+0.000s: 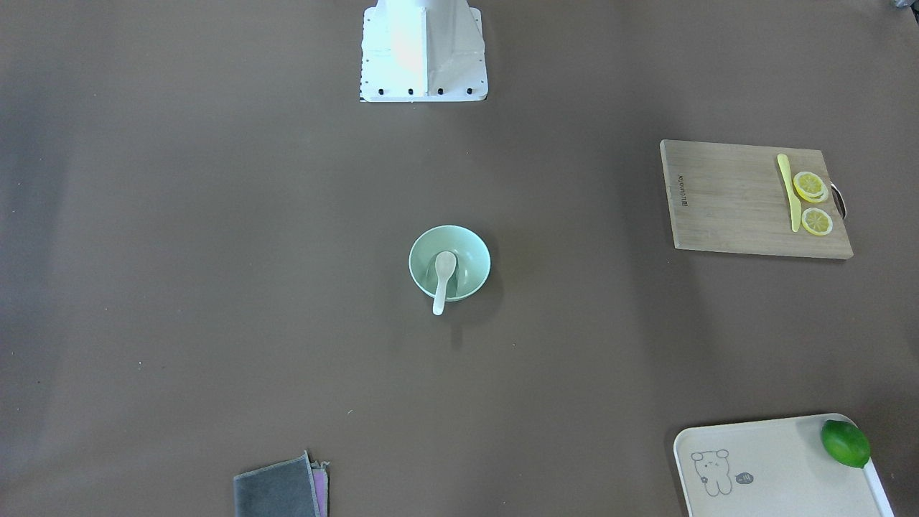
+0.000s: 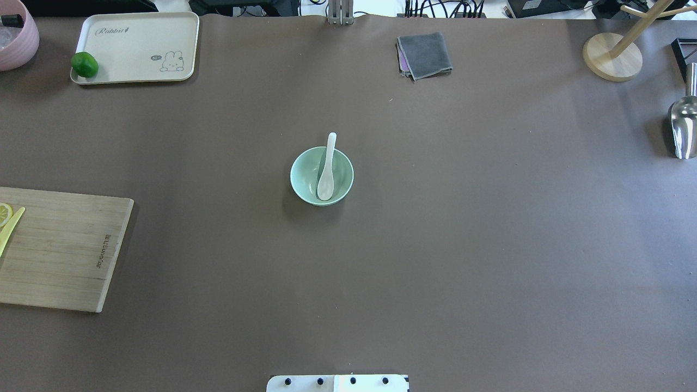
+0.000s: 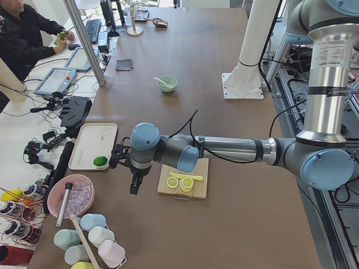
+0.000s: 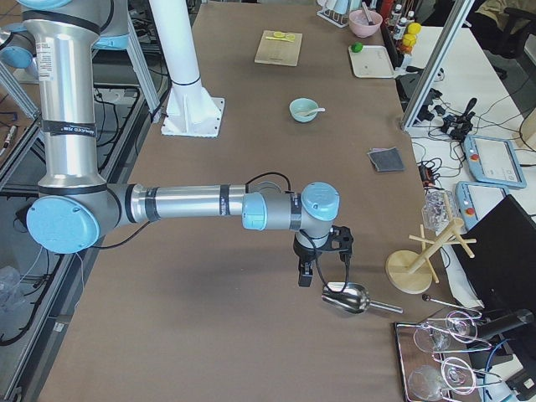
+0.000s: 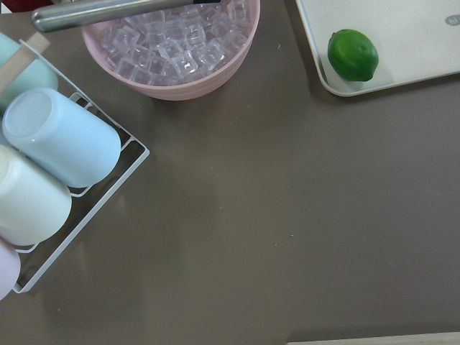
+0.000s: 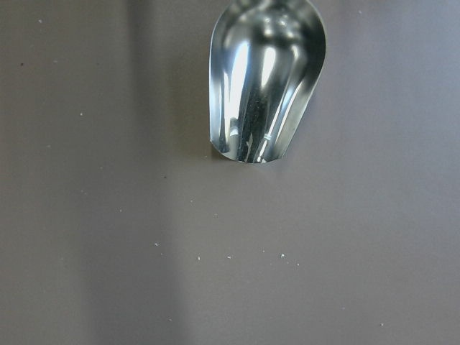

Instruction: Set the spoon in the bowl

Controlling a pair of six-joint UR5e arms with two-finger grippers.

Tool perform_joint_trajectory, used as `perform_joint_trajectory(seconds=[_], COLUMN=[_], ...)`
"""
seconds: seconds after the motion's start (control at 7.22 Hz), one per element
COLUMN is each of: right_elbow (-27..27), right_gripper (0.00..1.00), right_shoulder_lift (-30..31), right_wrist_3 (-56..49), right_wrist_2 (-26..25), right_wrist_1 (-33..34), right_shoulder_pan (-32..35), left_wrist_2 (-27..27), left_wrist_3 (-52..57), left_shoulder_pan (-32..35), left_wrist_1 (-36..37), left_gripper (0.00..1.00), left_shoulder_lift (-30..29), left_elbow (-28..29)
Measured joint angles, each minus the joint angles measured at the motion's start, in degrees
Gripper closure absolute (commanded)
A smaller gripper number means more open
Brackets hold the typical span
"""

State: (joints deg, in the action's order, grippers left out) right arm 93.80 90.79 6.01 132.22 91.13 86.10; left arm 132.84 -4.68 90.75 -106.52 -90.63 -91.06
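Note:
The pale mint-green bowl [image 1: 474,253] stands at the middle of the table; it also shows in the overhead view [image 2: 304,175]. The white spoon [image 1: 441,278] lies in it, scoop inside and handle resting over the rim [image 2: 328,166]. Both grippers are far from it. My left gripper [image 3: 134,187] hangs over the table's left end near the tray. My right gripper [image 4: 305,276] hangs over the right end beside a metal scoop. They show only in the side views, and both are open. Nothing shows in either.
A wooden cutting board [image 1: 732,205] holds a yellow knife [image 1: 790,192] and lemon slices. A tray [image 1: 775,467] holds a lime [image 1: 845,443]. There is a grey cloth [image 1: 276,492], a metal scoop [image 6: 266,79], a wooden stand [image 2: 611,55], a pink ice bowl [image 5: 172,75] and a cup rack [image 5: 61,147].

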Motion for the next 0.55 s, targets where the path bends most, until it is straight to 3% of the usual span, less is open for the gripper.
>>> perform_joint_trajectory(seconds=[0.55], right_elbow=[-0.6], right_gripper=[0.00], right_shoulder_lift=[-0.8], right_wrist_3=[0.3], right_wrist_2=[1.9], right_wrist_1=[-0.8], right_shoulder_pan=[0.1], left_wrist_2=[0.0], left_wrist_3=[-0.1], left_shoulder_pan=[0.0], left_wrist_1=[0.1], left_gripper=[0.02], left_shoulder_lift=[0.7], left_elbow=[0.6])
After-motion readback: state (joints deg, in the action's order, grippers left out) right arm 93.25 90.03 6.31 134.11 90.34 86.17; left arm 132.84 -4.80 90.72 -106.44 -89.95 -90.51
